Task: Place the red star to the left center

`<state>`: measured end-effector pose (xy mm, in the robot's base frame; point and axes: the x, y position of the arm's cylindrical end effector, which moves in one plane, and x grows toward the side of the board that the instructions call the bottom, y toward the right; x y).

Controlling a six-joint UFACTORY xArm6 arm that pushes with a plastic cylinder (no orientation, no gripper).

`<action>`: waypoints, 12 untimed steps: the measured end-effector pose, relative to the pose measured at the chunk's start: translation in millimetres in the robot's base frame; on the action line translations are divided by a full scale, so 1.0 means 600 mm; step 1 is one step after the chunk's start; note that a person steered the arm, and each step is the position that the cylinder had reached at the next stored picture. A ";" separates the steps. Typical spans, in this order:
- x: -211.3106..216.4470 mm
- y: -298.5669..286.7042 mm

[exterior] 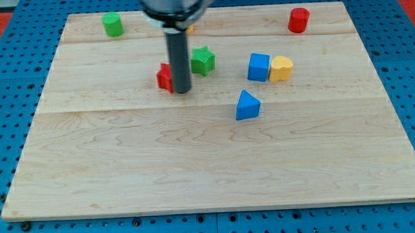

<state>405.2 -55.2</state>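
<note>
The red star point(164, 77) lies on the wooden board point(210, 165), a little left of the middle and in the upper half. The dark rod partly hides its right side. My tip point(182, 91) is moving low over the board right against the star's right edge. A green star point(202, 61) sits just to the right of the rod, apart from it.
A green cylinder point(112, 24) is at the view's top left, a red cylinder point(299, 20) at the top right. A blue cube point(259, 67) touches a yellow heart-shaped block point(281, 68). A blue triangle point(247, 105) lies below them. An orange block peeks out behind the rod near the top.
</note>
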 end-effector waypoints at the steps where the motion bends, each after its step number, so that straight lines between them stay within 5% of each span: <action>1: -0.014 0.040; 4: -0.036 -0.141; 6: -0.117 -0.060; 9: -0.015 -0.205; 12: -0.037 -0.204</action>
<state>383.3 -177.9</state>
